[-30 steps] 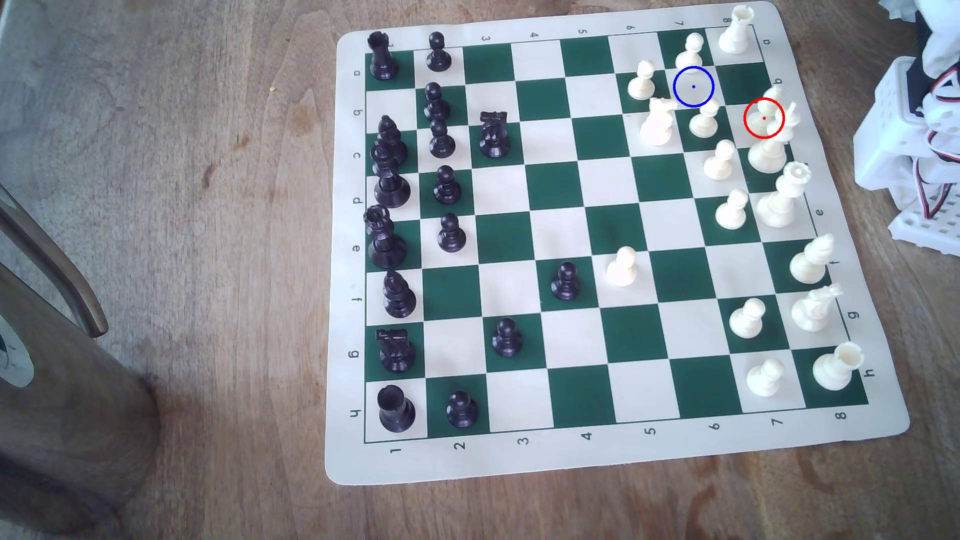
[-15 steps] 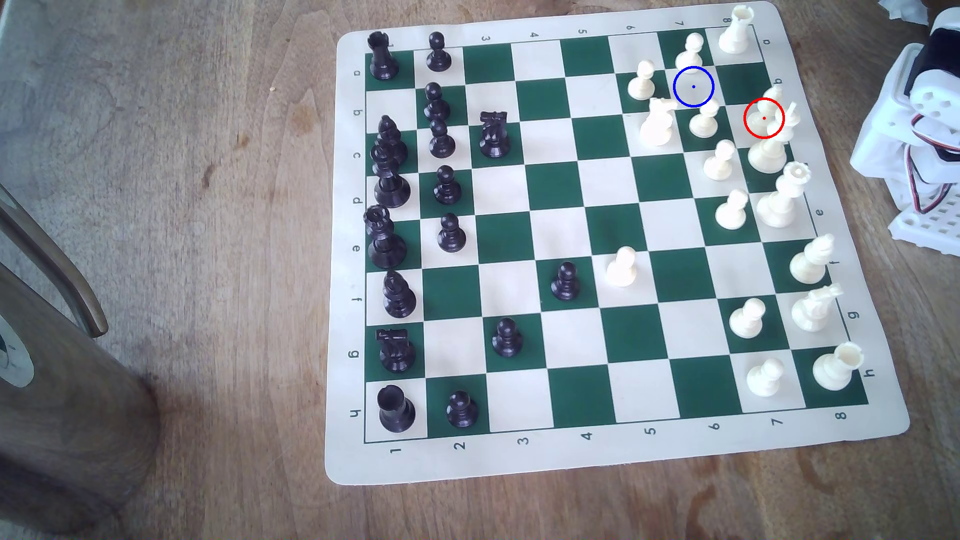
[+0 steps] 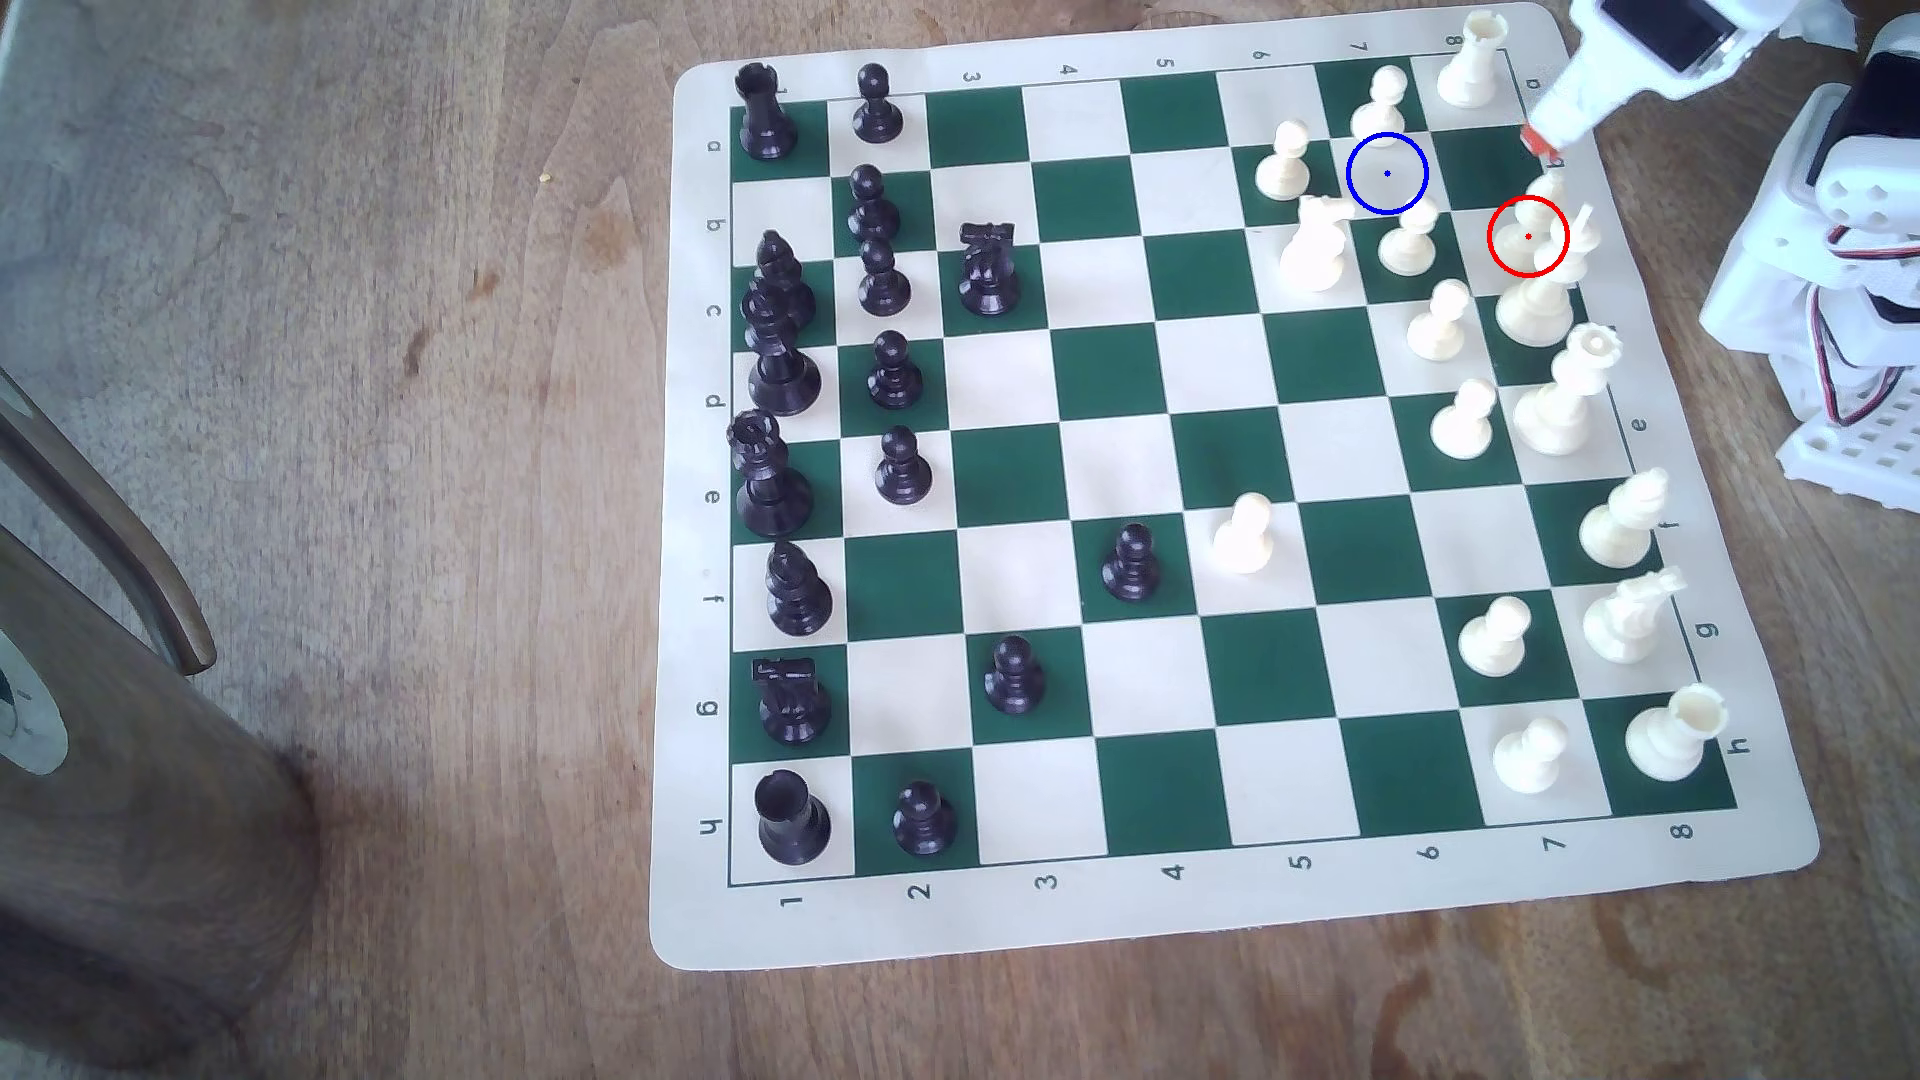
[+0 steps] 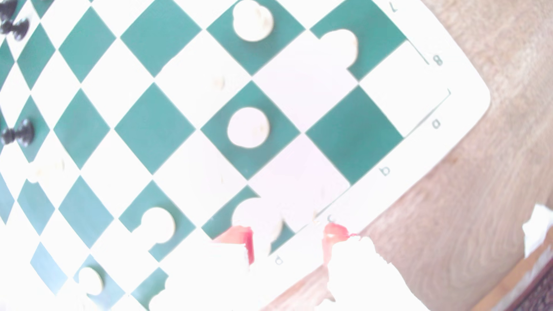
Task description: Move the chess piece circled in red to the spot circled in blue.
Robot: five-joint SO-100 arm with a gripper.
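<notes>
Above the chessboard's (image 3: 1226, 924) edge, parted claw (image 3: 1538, 140)

One board (image 3: 1143, 914) carries thirty-two pieces. Sixteen are black (image 3: 902, 467), on the board's nine o'clock side in the exterior view: eight pawns and eight larger pieces. Sixteen are white (image 3: 1465, 415), toward three o'clock, again eight pawns and eight larger. One red ring (image 3: 1489, 237) circles one chess piece (image 3: 1536, 218). One blue ring (image 3: 1348, 173) marks one spot (image 3: 1397, 187).
</notes>
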